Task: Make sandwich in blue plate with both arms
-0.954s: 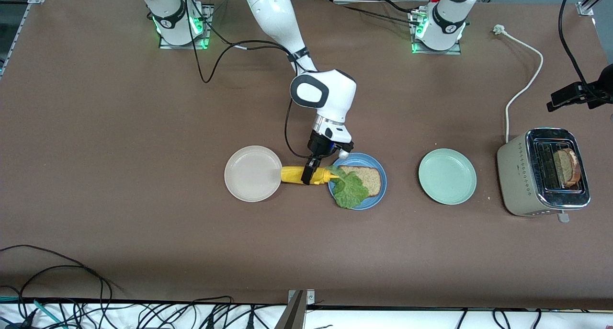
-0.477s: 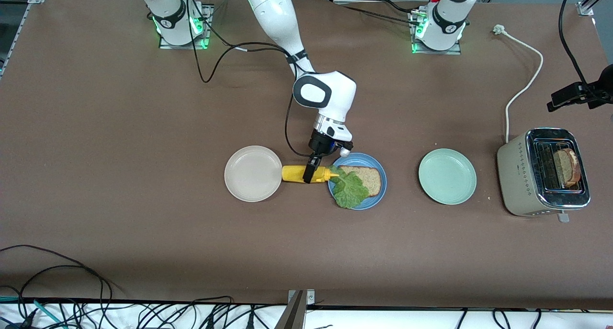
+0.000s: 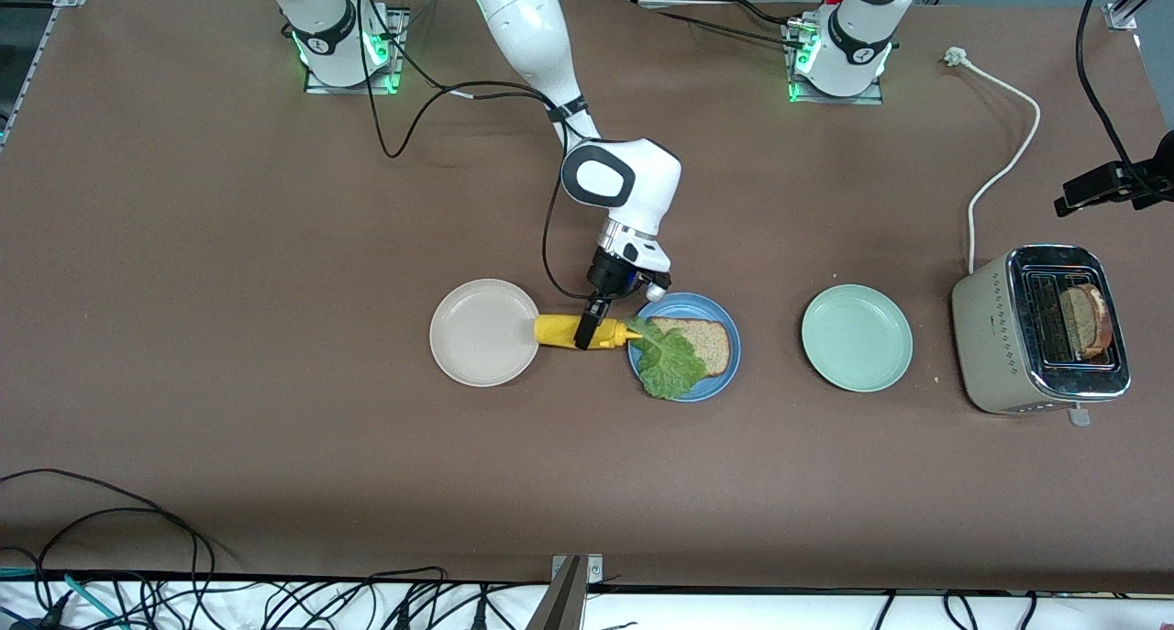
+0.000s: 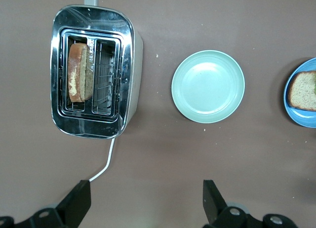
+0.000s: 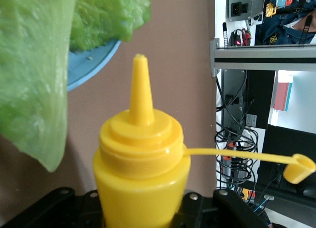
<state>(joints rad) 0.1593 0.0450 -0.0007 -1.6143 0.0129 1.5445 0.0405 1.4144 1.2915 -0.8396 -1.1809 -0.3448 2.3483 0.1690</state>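
- right gripper (image 3: 587, 329) clamps yellow mustard bottle (image 3: 573, 331), nozzle at blue plate (image 3: 714, 384) rim
- on plate: bread slice (image 3: 704, 343), lettuce leaf (image 3: 670, 364), soft, tears easily
- second slice (image 4: 79, 72) in toaster (image 4: 126, 72); pinch top crust
- left gripper (image 4: 145, 203) wide apart, waits over the table beside the toaster

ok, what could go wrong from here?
1. The right hand is shut on the mustard bottle, cap open, nozzle near the lettuce: squeezing may spill onto the table.
2. Lettuce overhangs the blue plate; the nozzle could drag it off.
3. The second slice sits in the toaster; the open left hand hangs over bare table.
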